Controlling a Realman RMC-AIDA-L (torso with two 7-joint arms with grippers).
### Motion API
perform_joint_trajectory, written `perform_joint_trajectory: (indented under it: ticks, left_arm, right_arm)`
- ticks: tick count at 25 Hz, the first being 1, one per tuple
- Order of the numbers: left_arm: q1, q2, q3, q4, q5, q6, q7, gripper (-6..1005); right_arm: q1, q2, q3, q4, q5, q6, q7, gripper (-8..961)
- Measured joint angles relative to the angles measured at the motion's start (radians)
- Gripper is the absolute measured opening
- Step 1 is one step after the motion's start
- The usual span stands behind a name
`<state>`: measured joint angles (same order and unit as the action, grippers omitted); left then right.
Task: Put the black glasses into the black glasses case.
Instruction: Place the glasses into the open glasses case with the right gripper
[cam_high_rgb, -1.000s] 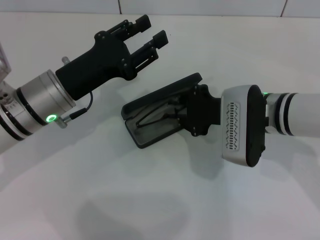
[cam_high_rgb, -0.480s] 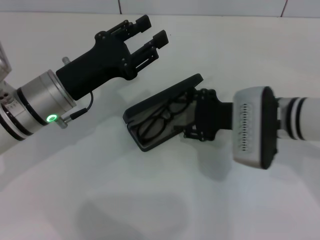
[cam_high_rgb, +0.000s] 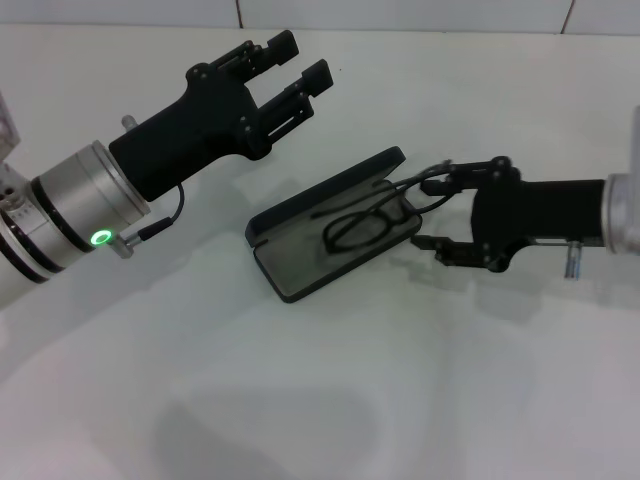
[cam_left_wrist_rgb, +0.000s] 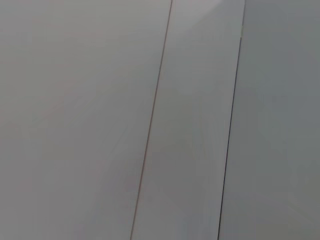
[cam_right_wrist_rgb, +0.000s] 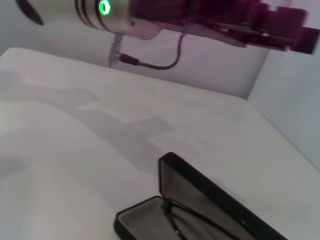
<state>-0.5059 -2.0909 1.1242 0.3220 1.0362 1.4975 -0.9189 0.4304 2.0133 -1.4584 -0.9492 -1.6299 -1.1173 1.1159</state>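
Observation:
The black glasses case (cam_high_rgb: 300, 262) lies open mid-table, its lid (cam_high_rgb: 325, 192) tilted up on the far side. The black glasses (cam_high_rgb: 358, 226) hang over the case's right half, with one temple arm reaching past the right end. My right gripper (cam_high_rgb: 434, 214) is open, just right of the case, with that temple arm caught on its upper finger (cam_high_rgb: 445, 183). My left gripper (cam_high_rgb: 293, 62) is open and empty, held in the air up and left of the case. The right wrist view shows the case (cam_right_wrist_rgb: 210, 200) and the glasses (cam_right_wrist_rgb: 176, 222).
The white table (cam_high_rgb: 300, 400) carries only the case. A tiled wall edge (cam_high_rgb: 400, 15) runs along the back. The left wrist view shows only pale panels (cam_left_wrist_rgb: 100, 120). The left arm (cam_right_wrist_rgb: 150, 15) crosses the top of the right wrist view.
My right gripper has drawn back to the right, off the case, and has opened, with a temple arm of the glasses still caught on its upper finger. They now hang partly out over the case's right end. The left arm has not moved.

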Motion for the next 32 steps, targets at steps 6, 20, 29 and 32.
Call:
perform_joint_trajectory:
  ticks: [6,20,29,32]
  left_arm:
    - [-0.004,-0.002,0.0,-0.001,0.005,-0.001,0.0,579]
    - [0.015,-0.003,0.0,-0.002,0.004,0.005,0.003,580]
    - [0.015,0.0,-0.001,-0.002,0.004,0.002,0.001,578]
    - [0.014,0.0,0.0,-0.002,0.005,0.001,0.001,579]
  right_arm:
    - [0.053,0.012,-0.014,0.091,0.006,-0.004,0.003,566]
    - [0.061,0.007,-0.083,0.064,0.062,0.077,0.004,564]
    - [0.067,-0.051,0.132,-0.166,-0.254,-0.215,0.267,563]
    - [0.141,-0.063,0.209,-0.252,-0.47,-0.398,0.337,563]
